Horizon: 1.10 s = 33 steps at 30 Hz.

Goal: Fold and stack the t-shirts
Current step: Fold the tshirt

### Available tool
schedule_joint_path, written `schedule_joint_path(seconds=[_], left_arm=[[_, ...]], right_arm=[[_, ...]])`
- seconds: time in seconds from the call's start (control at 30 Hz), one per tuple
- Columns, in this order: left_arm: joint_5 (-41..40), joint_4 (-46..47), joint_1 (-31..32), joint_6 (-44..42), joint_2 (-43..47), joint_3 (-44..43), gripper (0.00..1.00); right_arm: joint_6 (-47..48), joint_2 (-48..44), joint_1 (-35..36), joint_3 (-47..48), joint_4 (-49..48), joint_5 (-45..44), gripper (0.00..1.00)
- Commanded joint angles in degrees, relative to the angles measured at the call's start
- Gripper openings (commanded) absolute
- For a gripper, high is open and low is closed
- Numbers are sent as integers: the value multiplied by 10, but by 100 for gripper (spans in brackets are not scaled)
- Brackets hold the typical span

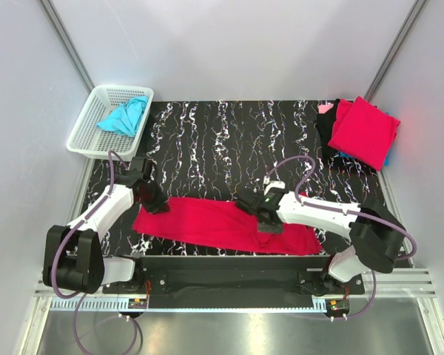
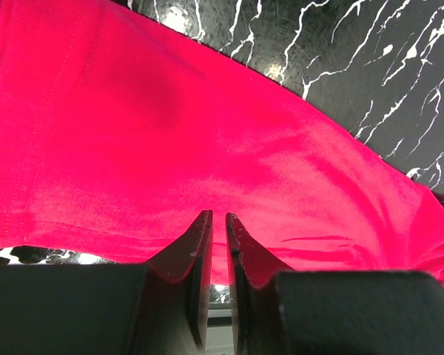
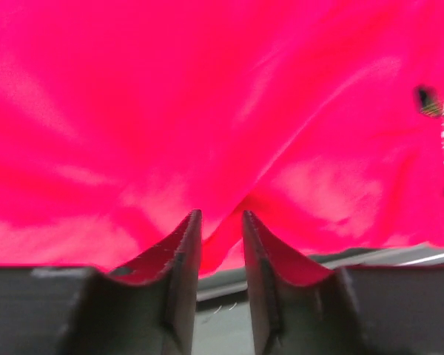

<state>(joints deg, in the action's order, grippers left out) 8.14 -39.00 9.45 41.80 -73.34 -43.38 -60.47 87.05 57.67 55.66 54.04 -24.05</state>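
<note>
A crimson t-shirt (image 1: 207, 223), folded into a long strip, lies along the table's near edge. My left gripper (image 1: 159, 205) is at the strip's far left corner. In the left wrist view its jaws (image 2: 218, 214) are down to a thin slit, with the red t-shirt (image 2: 170, 133) lying flat beneath them. My right gripper (image 1: 263, 218) hovers over the strip's right half. Its jaws (image 3: 220, 213) stand apart, and a raised fold of the red cloth (image 3: 170, 96) runs into the gap. A turquoise t-shirt (image 1: 124, 117) lies crumpled in the basket.
The white lattice basket (image 1: 81, 133) stands off the table's far left corner. A folded red shirt (image 1: 364, 132) tops a pile of other cloth at the far right corner. The black marbled tabletop (image 1: 222, 140) lies between them.
</note>
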Motion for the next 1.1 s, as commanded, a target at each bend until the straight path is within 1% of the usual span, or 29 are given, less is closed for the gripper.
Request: schedule_joint_path(seconds=[0.0,0.07,0.13,0.27,0.43,0.63,0.73,0.93,1.07], left_arm=[[15,13,4,-10,15,-8,17],[15,14,4,-10,14,-7,17],[15,15,4,-9,12,-7,17],[15,15,7,-8,7,-12,17],[14,16,7,-7,7,-12,17],[13,15,10,-6,0,-16,17],[12,15,12,-4,-5,-19,17],[9,16,15,-2,-9,-20,17],[8,18,18,0,-12,-17,17]], right_arm=[[16,-43,-51,-28,-23,-21,30],[34,-57,-73,-35,-29,-16,22],[46,-59,-84,-42,-37,-4,19],[54,-50,-89,-45,-45,29,16],[34,-73,-88,-73,-53,61,14],[3,-114,-88,-116,-50,94,9],[-4,-130,-88,-130,-50,113,9],[-7,-144,-82,-160,-59,173,7],[-20,-148,-75,-186,-53,189,7]])
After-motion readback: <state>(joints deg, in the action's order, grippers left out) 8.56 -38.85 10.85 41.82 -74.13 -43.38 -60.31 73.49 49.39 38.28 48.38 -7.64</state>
